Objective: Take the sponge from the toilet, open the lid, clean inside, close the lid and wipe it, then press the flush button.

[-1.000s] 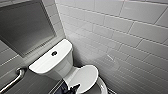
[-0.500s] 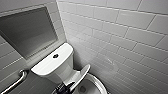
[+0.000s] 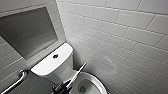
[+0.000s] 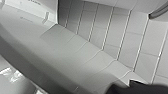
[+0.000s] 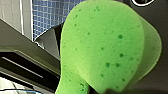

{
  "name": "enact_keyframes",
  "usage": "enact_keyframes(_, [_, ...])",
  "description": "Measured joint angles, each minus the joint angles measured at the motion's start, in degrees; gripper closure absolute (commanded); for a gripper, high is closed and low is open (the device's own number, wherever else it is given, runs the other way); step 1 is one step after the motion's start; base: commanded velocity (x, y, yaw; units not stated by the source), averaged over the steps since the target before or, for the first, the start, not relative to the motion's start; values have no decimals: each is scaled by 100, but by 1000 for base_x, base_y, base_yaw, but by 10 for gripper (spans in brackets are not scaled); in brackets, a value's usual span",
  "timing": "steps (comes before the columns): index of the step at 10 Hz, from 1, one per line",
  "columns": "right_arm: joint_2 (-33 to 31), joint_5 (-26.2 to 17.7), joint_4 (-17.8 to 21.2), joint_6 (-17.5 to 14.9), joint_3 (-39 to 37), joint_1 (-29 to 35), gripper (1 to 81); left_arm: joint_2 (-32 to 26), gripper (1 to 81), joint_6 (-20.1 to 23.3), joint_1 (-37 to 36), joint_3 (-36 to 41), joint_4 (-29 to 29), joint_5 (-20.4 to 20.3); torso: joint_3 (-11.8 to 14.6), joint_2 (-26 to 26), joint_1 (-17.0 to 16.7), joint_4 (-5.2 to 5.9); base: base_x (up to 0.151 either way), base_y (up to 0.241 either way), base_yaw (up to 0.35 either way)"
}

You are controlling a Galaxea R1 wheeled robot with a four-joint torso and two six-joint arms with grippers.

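Observation:
The white toilet (image 3: 53, 65) stands in the tiled corner, with the round dark flush button (image 3: 55, 56) in the middle of its tank top. The lid (image 3: 79, 72) is raised and seen nearly edge-on above the uncovered bowl (image 3: 96, 83). My left gripper (image 3: 60, 88) is a dark shape at the lid's lower end, up against the lid. In the right wrist view the bright green sponge (image 5: 105, 47) looms large, pinched at its narrow end by my right gripper (image 5: 95, 90), which is shut on it.
White tiled walls (image 3: 120, 37) close in behind and to the right of the toilet. A grey recessed niche (image 3: 27, 31) sits above the tank. A metal grab bar (image 3: 15, 81) runs along the left wall. The left wrist view shows wall tiles (image 4: 117, 32).
The lid has swung from a flatter lie to nearly upright. The whole head picture has shifted, so the camera has moved. The sponge stays in the right gripper.

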Motion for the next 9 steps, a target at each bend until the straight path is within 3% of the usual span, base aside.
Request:
enact_keyframes(5, [0,0,0,0,2,0,811,-221,10,-773,72,-15,369,-813,2,0,0,0,0,0,0])
enact_keyframes(9, [0,2,0,2,6,-6,811,-127,10,-961,85,-28,107,-896,4,0,0,0,0,0,0])
